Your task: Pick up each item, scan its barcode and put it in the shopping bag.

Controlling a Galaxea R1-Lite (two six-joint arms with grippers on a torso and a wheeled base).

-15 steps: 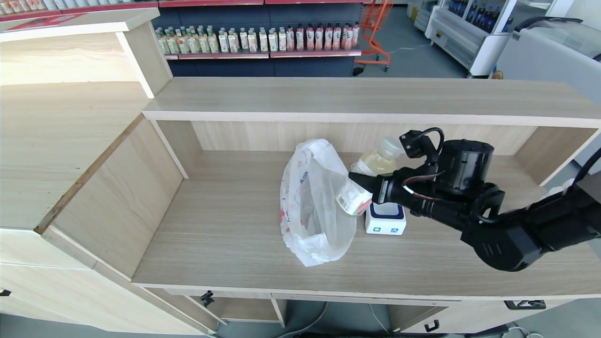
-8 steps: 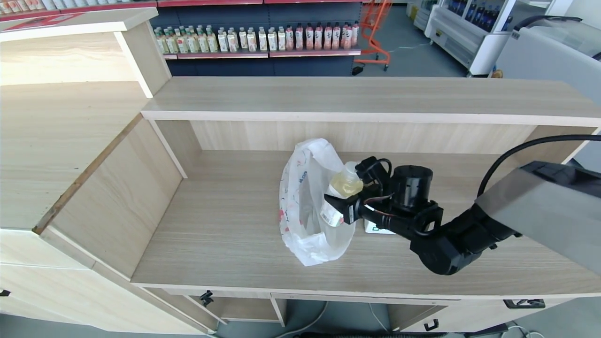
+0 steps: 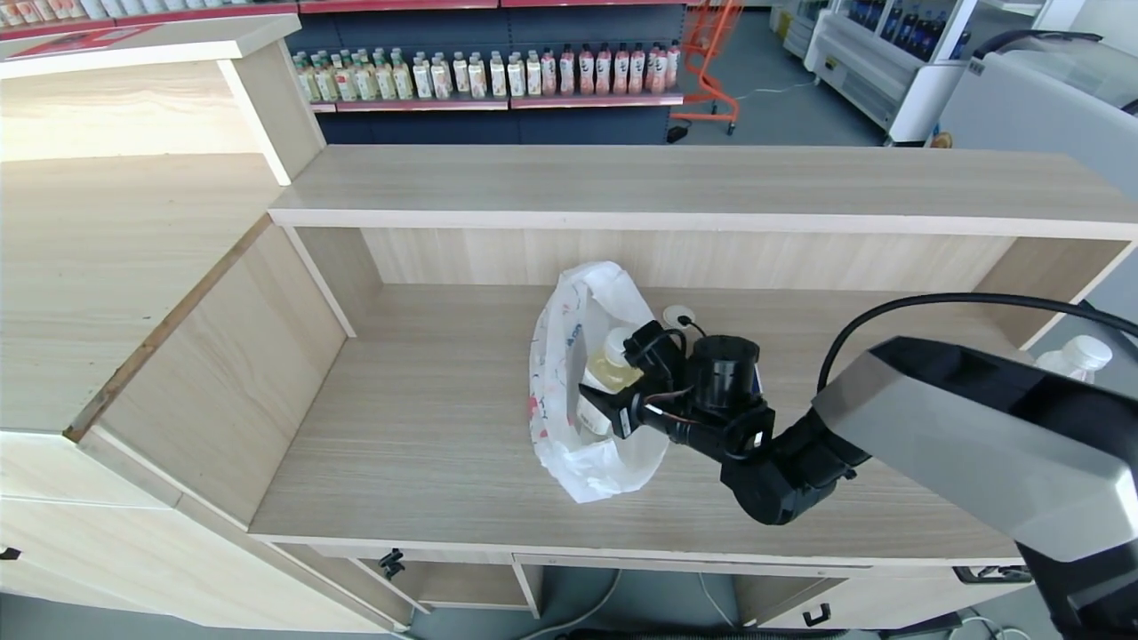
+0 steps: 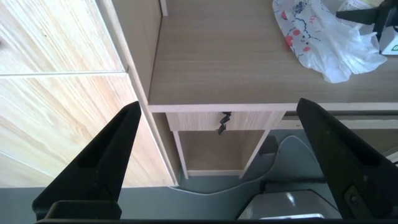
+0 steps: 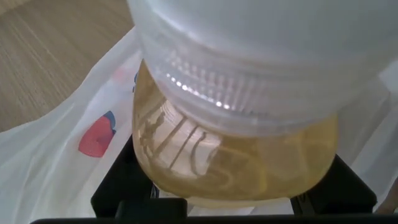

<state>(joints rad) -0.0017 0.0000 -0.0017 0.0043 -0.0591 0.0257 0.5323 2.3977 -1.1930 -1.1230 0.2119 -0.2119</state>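
Note:
A clear bottle (image 3: pixel 606 377) of pale yellow drink with a white cap is held in my right gripper (image 3: pixel 601 407), which is shut on its lower body. The bottle stands tilted inside the mouth of the white plastic shopping bag (image 3: pixel 569 356) on the counter's middle. Close up, the right wrist view has the bottle (image 5: pixel 236 137) between black fingers (image 5: pixel 124 193), with the bag's printed film (image 5: pixel 74 130) behind it. My left gripper (image 4: pixel 217 168) hangs open and holds nothing, out in front of the counter and higher than its top. From there the bag (image 4: pixel 323 37) lies far off.
A second white-capped bottle (image 3: pixel 1076 356) stands at the counter's right end. A small round white disc (image 3: pixel 679 316) sits in the counter behind the bag. A raised wooden ledge (image 3: pixel 693 187) runs along the back, and a side wall (image 3: pixel 222 373) closes the left. A white scanner's edge (image 4: pixel 392 45) lies beside the bag.
My right arm has carried the bottle left and down, from above the white scanner into the bag's mouth. The bag bulges slightly around it.

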